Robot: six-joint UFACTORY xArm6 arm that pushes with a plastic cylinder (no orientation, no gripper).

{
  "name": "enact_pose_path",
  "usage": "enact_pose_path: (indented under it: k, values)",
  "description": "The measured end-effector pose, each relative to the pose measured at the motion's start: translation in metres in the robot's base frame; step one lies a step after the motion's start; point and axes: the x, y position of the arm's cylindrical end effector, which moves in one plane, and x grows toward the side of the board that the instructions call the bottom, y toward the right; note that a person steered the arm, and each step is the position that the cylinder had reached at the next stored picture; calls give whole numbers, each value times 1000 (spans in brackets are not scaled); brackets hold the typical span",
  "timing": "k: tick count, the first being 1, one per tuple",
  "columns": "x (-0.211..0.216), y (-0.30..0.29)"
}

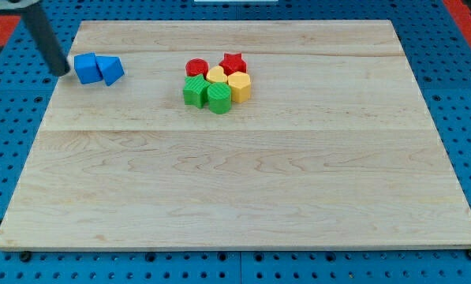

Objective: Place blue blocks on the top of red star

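Two blue blocks sit side by side near the view's upper left: a blue cube (86, 68) and a blue triangular block (111, 69), touching. My tip (61, 72) is just left of the blue cube, close to it. The red star (233, 62) lies at the top right of a tight cluster near the board's upper middle, well to the right of the blue blocks.
The cluster also holds a red round block (196, 68), a yellow heart (217, 76), a yellow hexagon (240, 86), a green star (194, 91) and a green round block. The wooden board (243, 181) lies on a blue pegboard.
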Motion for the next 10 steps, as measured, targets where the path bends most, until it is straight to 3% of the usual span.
enact_pose_path:
  k: [3,4,5,7,8,10]
  values:
    - [15,119]
    - [-7,140]
    - [-35,149]
    - [-48,181]
    - [-44,213]
    - [-11,210]
